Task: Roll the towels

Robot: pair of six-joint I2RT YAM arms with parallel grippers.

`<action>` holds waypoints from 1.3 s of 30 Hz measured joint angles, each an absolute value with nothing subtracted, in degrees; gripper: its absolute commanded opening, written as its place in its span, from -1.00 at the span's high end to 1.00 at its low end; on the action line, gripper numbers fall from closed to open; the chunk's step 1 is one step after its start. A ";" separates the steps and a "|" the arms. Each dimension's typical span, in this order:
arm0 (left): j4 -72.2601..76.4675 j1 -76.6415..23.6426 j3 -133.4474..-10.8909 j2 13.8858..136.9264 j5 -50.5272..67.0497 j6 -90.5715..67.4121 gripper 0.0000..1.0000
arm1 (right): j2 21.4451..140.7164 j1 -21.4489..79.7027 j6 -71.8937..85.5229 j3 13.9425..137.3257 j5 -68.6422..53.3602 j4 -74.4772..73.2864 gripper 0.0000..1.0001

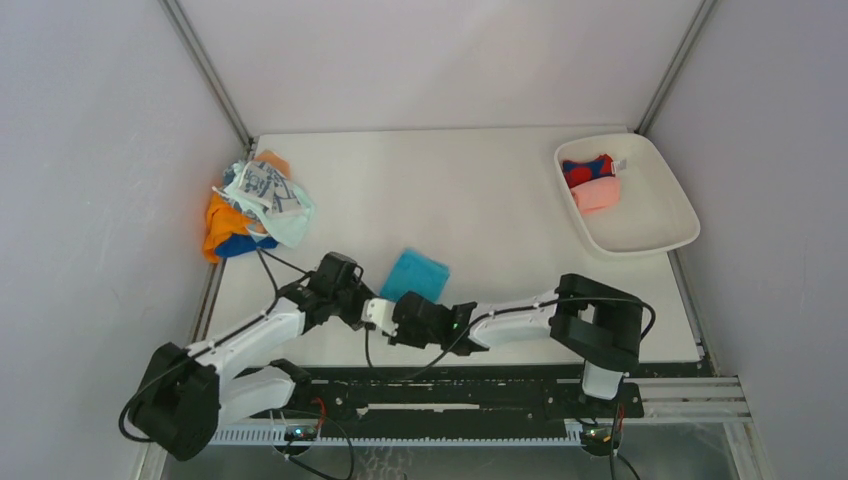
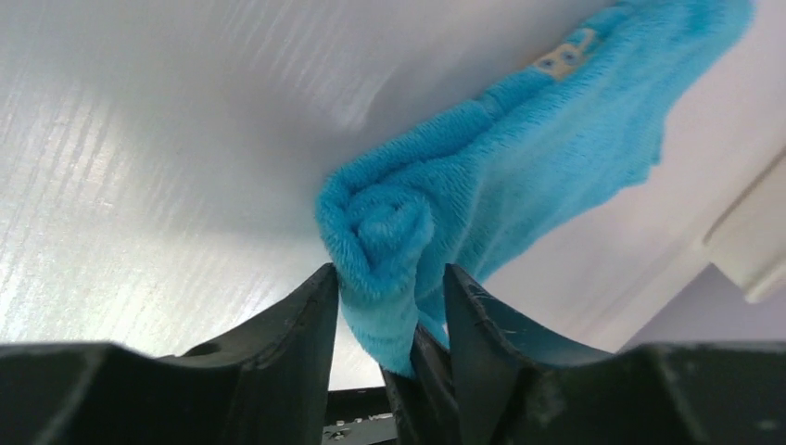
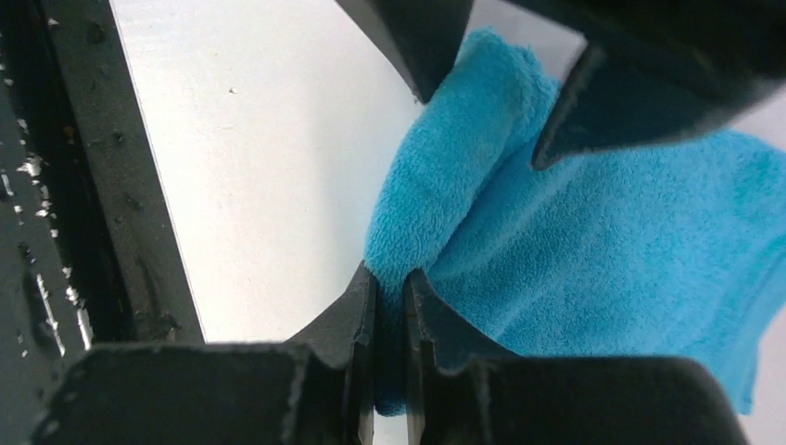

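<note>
Currently the blue towel (image 1: 415,275) lies toward the near edge of the table (image 1: 480,190), left of centre, with its near side rolled. The left gripper (image 2: 385,278) is opening around the roll's end. The right gripper (image 3: 389,278), jaws almost together, pinches the roll's edge. A heap of towels (image 1: 255,205) sits far left.

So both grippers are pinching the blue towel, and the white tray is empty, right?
Not empty: the top view shows a pink roll and a red-and-blue roll in the white tray. Only the right gripper pinches the blue towel; the left gripper is opening around it.
</note>
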State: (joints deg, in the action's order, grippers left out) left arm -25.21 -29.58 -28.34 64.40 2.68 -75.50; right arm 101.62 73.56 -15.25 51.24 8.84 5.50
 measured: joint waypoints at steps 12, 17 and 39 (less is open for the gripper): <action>-19.73 -28.93 -17.41 35.27 -3.38 -78.15 -0.68 | 99.77 55.27 2.44 48.75 -28.18 8.51 1.00; -18.46 -28.80 -12.34 28.14 -4.05 -80.60 -0.68 | 102.80 48.62 14.39 46.26 -41.10 17.43 1.00; -8.99 -34.79 -9.32 42.41 -1.30 -86.61 -0.53 | 117.19 41.21 38.48 47.46 -57.28 30.13 1.00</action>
